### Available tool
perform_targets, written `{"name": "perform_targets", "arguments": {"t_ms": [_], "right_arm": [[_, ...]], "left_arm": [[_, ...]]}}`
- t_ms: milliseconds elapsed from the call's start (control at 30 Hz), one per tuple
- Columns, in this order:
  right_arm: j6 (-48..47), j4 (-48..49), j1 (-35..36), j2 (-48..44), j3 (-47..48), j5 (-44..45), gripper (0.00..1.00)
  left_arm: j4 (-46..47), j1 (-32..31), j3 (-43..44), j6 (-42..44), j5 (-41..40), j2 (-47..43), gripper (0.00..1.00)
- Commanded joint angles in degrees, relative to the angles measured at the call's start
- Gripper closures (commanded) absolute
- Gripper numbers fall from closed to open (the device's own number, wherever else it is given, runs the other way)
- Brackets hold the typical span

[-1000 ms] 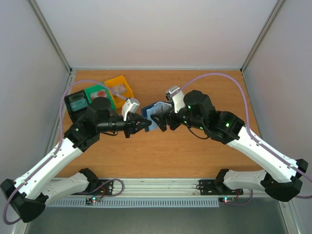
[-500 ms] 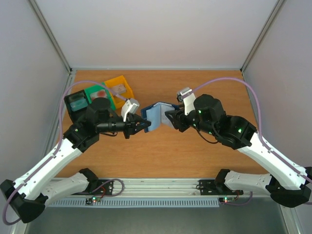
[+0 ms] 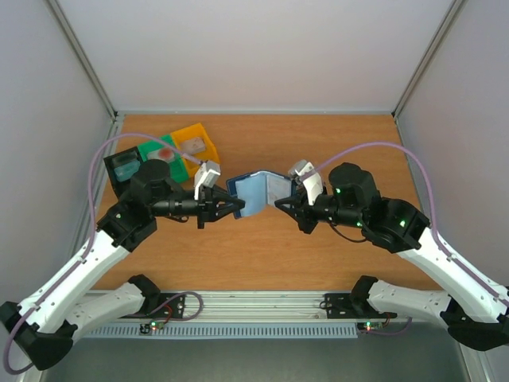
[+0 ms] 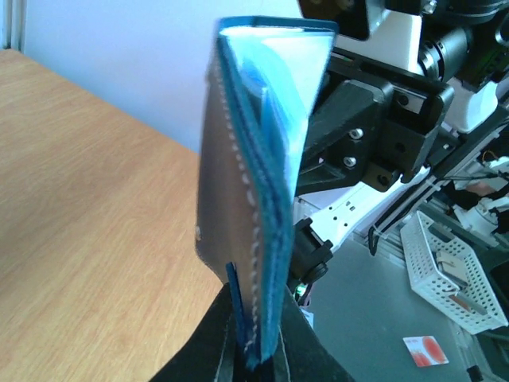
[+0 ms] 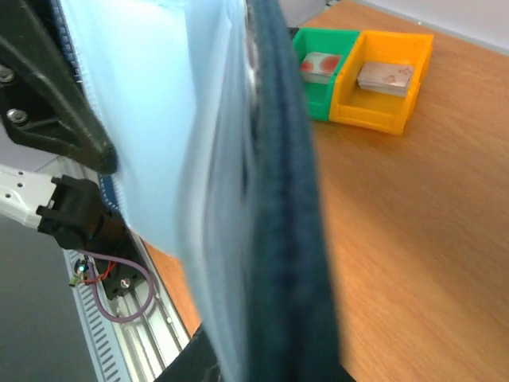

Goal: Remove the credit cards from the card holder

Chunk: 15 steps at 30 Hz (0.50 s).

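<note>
I have the card holder (image 3: 254, 191) up over the table (image 3: 262, 255), opened from side to side between both arms, my left gripper (image 3: 235, 207) pinched shut on its left flap and my right gripper (image 3: 280, 204) pinched shut on its right flap.

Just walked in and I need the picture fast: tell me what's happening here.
Both arms hold the card holder between them, spread partly open over the table. The left gripper is shut on one flap, the right gripper on the other. A red-marked card lies in the green bin, a pale card in the yellow bin.
</note>
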Motion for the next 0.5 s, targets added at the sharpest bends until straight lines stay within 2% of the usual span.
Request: {"name": "perform_targets", "arguments": {"t_ms": [0, 67, 100, 167, 200, 233, 300, 400, 467], "right_arm": [[-1.5, 0.4, -0.4, -2.0, -0.3, -4.2, 0.99], [-1.0, -0.4, -0.4, -2.4, -0.3, -2.7, 0.99], [-0.6, -0.7, -0.5, -2.6, -0.4, -2.0, 0.99], [0.8, -1.2, -0.6, -2.2, -0.3, 1.0, 0.99], [1.9, -2.0, -0.7, -1.5, 0.1, 3.7, 0.99], [4.3, -3.5, -0.7, 0.2, 1.3, 8.2, 0.99], [9.9, -13.2, -0.7, 6.4, 6.3, 21.5, 0.99], [17.7, -28.2, -0.5, 18.3, 16.6, 34.8, 0.99], [20.8, -32.5, 0.0, 23.9, 21.4, 38.1, 0.99]], "left_arm": [[5.7, 2.7, -0.9, -4.2, -0.2, -0.8, 1.0], [4.5, 4.4, -1.1, -6.3, -3.6, -0.8, 0.98], [3.4, 5.0, -1.2, -7.0, -5.9, -1.0, 0.89], [0.1, 5.4, -1.9, -7.2, -11.1, -1.3, 0.59], [-1.9, 5.5, -2.0, -6.4, -13.4, -1.3, 0.51], [-3.9, 5.5, -2.1, -5.3, -15.3, -1.4, 0.48], [-6.1, 5.5, -2.3, -2.6, -16.9, -1.7, 0.48], [-3.5, 5.5, -2.3, 2.1, -11.7, -3.0, 0.52], [-0.4, 5.5, -2.3, 2.9, -7.4, -3.6, 0.55]]}}
